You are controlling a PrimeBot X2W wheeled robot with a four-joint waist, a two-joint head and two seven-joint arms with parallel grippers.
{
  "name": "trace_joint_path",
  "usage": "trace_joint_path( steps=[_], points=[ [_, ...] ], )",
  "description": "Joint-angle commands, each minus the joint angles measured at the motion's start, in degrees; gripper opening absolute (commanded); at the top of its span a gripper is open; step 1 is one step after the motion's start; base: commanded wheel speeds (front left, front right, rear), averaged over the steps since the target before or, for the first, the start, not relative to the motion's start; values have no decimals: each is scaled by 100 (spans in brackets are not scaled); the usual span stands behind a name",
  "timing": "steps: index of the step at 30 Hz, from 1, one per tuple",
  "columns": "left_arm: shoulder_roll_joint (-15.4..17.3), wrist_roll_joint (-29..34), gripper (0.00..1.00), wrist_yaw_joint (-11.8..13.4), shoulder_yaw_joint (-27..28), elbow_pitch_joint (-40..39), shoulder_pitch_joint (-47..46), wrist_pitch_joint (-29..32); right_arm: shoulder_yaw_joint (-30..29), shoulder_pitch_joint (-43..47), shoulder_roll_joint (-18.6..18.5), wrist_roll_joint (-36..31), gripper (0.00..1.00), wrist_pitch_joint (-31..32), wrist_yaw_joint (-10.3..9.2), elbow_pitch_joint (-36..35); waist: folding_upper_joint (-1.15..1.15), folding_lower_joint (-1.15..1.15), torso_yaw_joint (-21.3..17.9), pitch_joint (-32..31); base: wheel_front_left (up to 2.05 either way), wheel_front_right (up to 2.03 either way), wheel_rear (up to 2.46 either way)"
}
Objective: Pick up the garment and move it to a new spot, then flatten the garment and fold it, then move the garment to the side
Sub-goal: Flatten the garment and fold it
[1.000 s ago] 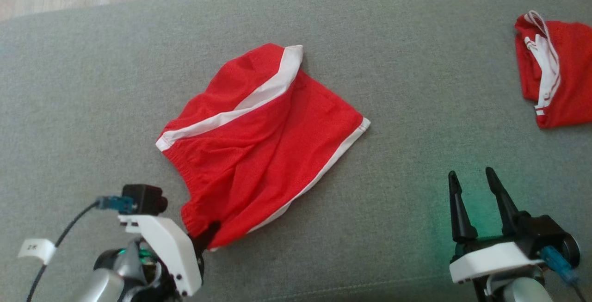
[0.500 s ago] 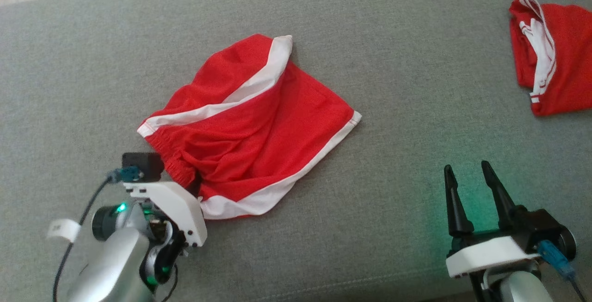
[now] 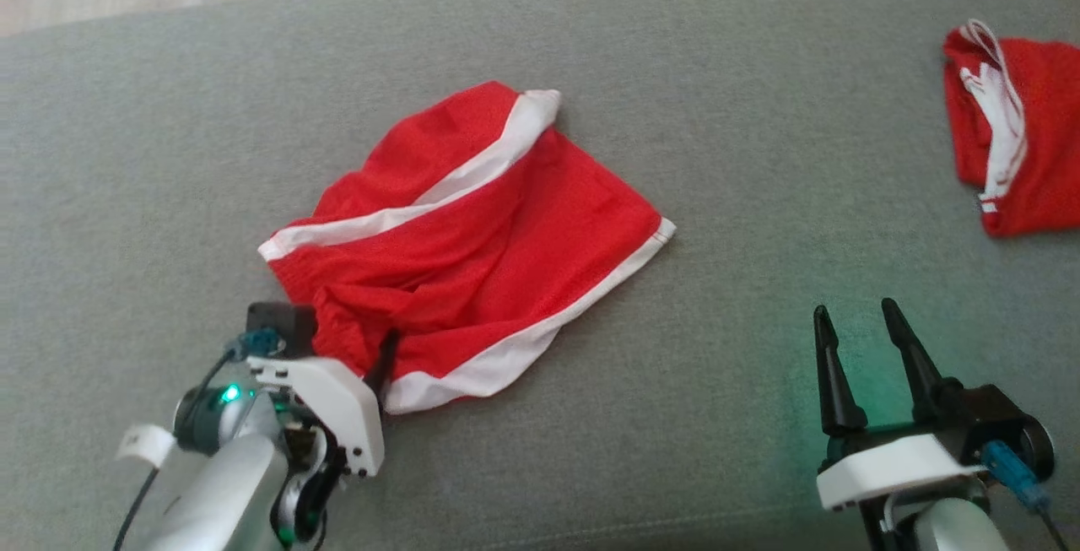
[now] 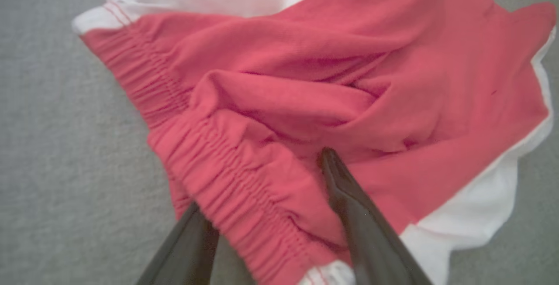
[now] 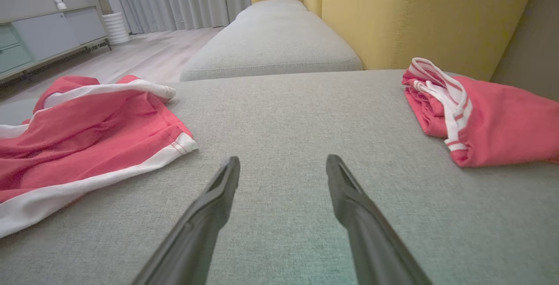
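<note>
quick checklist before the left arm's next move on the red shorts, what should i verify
1. Left gripper jaws apart: ok.
2. Waistband lies between the left fingers: ok.
3. Red shorts flat: not ok, bunched near the waistband.
4. Right gripper open, nothing between its fingers: ok.
5. Folded red garment apart from the shorts: ok.
6. Fabric free of both left fingers: not ok.

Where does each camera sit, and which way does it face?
Head: on the head, facing down at sofa and shorts; left gripper and right gripper at the bottom.
Left wrist: on the left arm, facing the shorts' waistband past its spread fingers.
Right wrist: on the right arm, facing the backrest over its spread fingers.
Shared: head and right wrist show the other garment.
</note>
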Motion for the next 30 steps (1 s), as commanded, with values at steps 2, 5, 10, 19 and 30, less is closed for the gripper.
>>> trace_joint_path(
  steps=[2,5,10,19,30],
  points=[
    [251,-48,100,140,180,-80,231,42,130,15,-36,-58,100,-62,41,-159,0,0,155,-92,0,0,0],
    [269,-96,100,190,161,-315,353,133,152,32,-36,-48,100,-62,41,-138,0,0,230,-191,0,0,0],
    [342,-127,100,261,139,-625,471,297,151,78,-36,-36,100,-62,41,-121,0,0,271,-277,0,0,0],
    [640,-406,100,298,224,-1572,727,821,243,107,-36,46,100,-62,41,-103,0,0,198,-322,0,0,0],
    [1362,-374,100,548,248,-3035,1109,1530,219,145,-36,118,100,-62,41,-86,0,0,98,-349,0,0,0]
  ],
)
